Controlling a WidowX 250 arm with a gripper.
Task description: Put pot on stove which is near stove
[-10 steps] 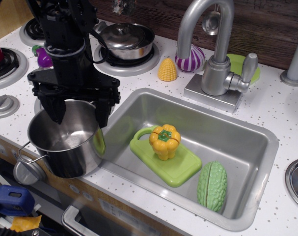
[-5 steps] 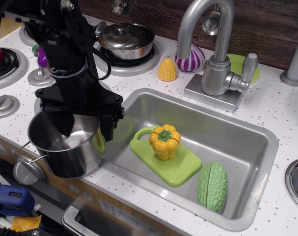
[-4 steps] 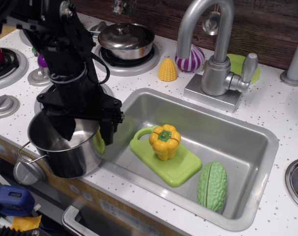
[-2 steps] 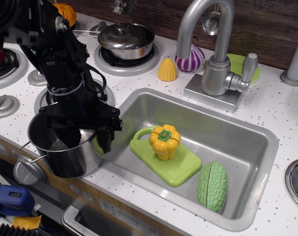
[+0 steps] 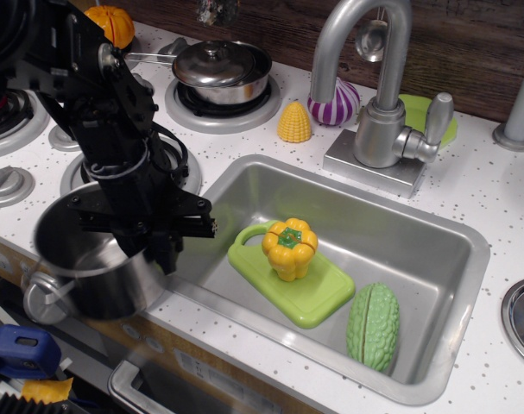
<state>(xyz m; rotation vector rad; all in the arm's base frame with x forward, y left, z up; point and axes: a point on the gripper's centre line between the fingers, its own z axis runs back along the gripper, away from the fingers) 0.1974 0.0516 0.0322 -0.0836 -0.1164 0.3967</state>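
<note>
The shiny steel pot [image 5: 80, 267] stands at the counter's front left edge, blurred with motion, its wire handle on the left. My black gripper [image 5: 145, 246] reaches down over the pot's right rim; the fingers look closed on the rim, one inside and one outside. The nearest stove burner [image 5: 74, 175] lies just behind the pot, mostly hidden by my arm. Another burner [image 5: 223, 108] at the back carries the lidded steel pan [image 5: 220, 69].
The sink [image 5: 331, 172] to the right holds a green cutting board [image 5: 318, 302], a yellow pepper [image 5: 289, 247] and a green gourd [image 5: 373, 326]. The faucet [image 5: 365, 86], a toy corn [image 5: 294, 122] and a purple onion [image 5: 337, 103] stand behind it. A grey knob [image 5: 7, 185] sits at left.
My gripper came down onto the pot's right rim and its fingers closed in. The pot has shifted to the left and is now blurred.
</note>
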